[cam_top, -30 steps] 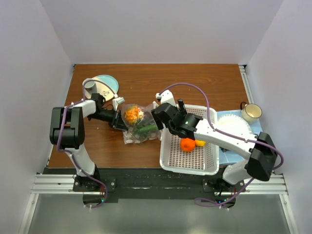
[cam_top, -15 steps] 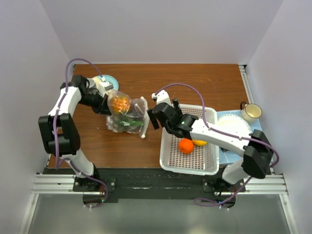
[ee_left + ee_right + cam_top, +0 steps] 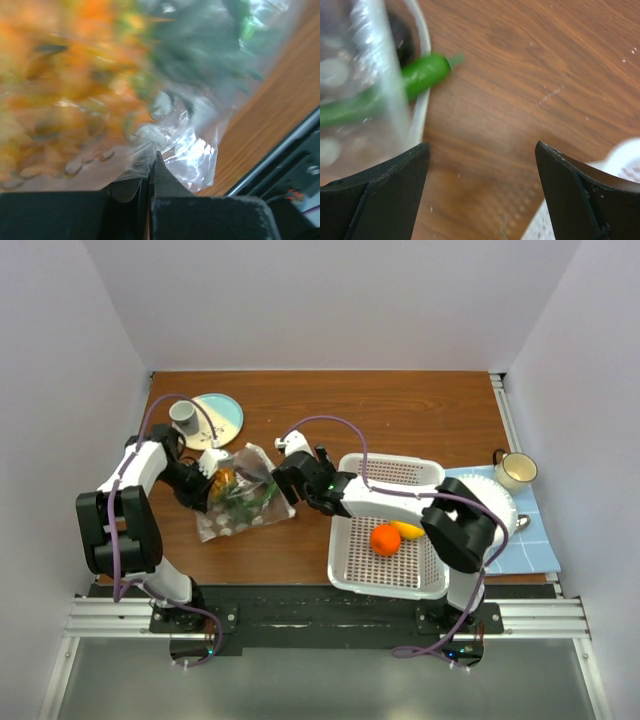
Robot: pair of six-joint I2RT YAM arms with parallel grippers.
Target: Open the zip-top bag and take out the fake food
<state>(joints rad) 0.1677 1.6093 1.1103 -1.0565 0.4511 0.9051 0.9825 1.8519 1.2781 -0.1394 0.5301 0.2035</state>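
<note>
Your top view looks down from above and behind the arm bases, from far, so you see the whole table (image 3: 400,410) around the bag (image 3: 243,498). Your left wrist view is very near the bag. It looks along the left gripper (image 3: 152,165) straight into the plastic, which is blurred and fills most of the picture, with a strip of table beside the bag. Your right wrist view looks down between the fingers of the right gripper (image 3: 480,145) at the table just beside the bag. The bag's edge shows on one side and a corner of the basket (image 3: 620,165) on the other. All three views share the bag.
</note>
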